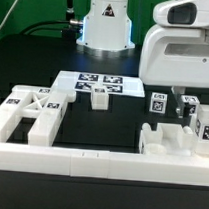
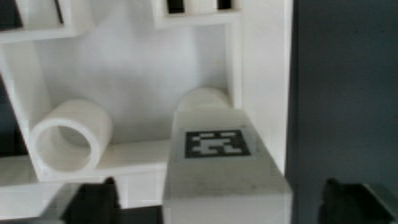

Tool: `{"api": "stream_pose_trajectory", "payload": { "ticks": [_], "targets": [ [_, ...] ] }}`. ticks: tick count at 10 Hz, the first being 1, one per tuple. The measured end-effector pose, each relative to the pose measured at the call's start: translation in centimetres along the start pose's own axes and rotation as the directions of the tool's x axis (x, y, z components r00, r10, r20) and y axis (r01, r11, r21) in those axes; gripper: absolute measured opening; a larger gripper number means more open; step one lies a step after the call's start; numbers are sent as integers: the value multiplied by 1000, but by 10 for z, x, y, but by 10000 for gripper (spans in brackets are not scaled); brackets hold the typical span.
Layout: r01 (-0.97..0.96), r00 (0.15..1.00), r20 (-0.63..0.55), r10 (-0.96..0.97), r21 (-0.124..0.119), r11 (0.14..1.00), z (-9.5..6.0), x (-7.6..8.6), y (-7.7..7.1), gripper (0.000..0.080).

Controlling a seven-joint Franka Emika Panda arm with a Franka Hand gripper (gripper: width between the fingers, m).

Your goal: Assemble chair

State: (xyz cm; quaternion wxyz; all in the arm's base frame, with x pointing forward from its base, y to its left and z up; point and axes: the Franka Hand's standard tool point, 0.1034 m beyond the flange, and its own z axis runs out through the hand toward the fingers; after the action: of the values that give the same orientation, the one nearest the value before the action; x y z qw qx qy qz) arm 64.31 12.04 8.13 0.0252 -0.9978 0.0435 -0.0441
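In the wrist view a chunky white chair post [image 2: 217, 143] with a square black-and-white tag on its face stands between my two dark fingers [image 2: 96, 200]. My gripper [image 2: 217, 206] is open, and a gap shows on each side of the post. A short white round peg [image 2: 68, 135] sticks out beside the post, on the same white chair piece [image 2: 134, 70]. In the exterior view my gripper [image 1: 175, 109] hangs over the tagged white chair piece [image 1: 176, 139] at the exterior view's right. Another white chair piece [image 1: 27, 113] lies at the exterior view's left.
The marker board [image 1: 99, 84] lies at the middle back, with a small white tagged block [image 1: 98, 99] just in front of it. A long low white border rail [image 1: 99, 167] runs along the front. The robot's base [image 1: 105, 22] stands behind.
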Motion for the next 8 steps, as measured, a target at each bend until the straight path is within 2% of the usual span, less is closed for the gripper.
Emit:
{"api": "stream_pose_trajectory", "payload": {
  "ticks": [1,2,4,6,8],
  "targets": [
    [0,1000,0,0,0,1000,0,0,0,371],
    [-1,1000,0,1,0,1000,0,0,0,284],
    [-36,999,0,36,2,999,0,0,0,284],
    [-214,977,0,214,8,977,0,0,0,284],
    [-470,883,2,470,36,882,1,1,2,284]
  ]
}}
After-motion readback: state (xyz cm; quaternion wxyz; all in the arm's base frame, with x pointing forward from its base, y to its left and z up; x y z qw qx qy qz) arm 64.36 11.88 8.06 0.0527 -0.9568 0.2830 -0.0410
